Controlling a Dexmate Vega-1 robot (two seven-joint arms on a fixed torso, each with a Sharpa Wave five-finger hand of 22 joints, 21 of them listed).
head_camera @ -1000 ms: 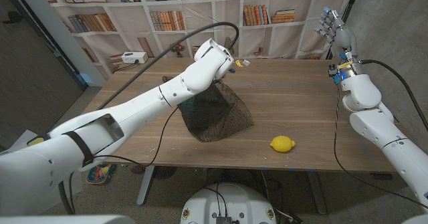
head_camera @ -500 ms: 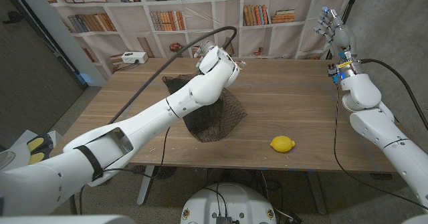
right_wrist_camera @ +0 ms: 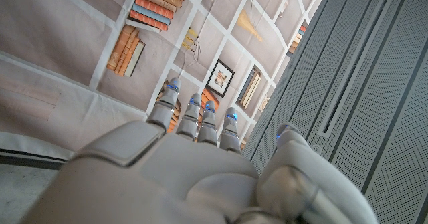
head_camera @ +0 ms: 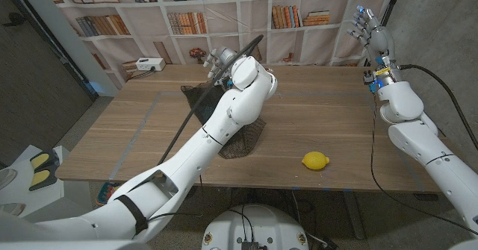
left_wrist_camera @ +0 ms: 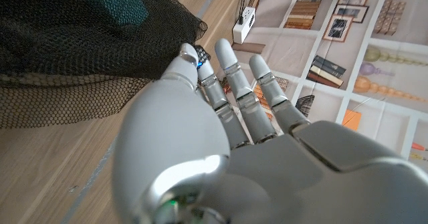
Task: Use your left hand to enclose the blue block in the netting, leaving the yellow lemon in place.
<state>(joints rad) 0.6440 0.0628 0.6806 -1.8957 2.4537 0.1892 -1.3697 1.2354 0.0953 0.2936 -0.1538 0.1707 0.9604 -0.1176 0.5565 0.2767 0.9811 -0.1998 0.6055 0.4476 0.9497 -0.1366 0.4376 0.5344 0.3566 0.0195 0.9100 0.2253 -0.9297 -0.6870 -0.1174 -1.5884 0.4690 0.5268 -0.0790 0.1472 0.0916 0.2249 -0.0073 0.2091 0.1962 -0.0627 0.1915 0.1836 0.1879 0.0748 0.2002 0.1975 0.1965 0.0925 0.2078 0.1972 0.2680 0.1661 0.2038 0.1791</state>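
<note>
While the left hand [left_wrist_camera: 221, 150] pinches the netting's edge between thumb and finger, the blue block [left_wrist_camera: 117, 2] already inside, it should draw the mesh rim closed gently, well clear of the lemon [head_camera: 315, 160]; the right hand [head_camera: 367, 27] hangs open, raised off the surface [head_camera: 321, 108].

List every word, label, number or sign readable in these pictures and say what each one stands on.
No text can be read anywhere.
Book spines on the printed shelf backdrop: too small and blurred to read.
Framed pictures on the backdrop: no legible writing.
White box at the table's far left edge: no label can be made out.
Left hand, right hand, black netting and lemon: no markings visible.
</note>
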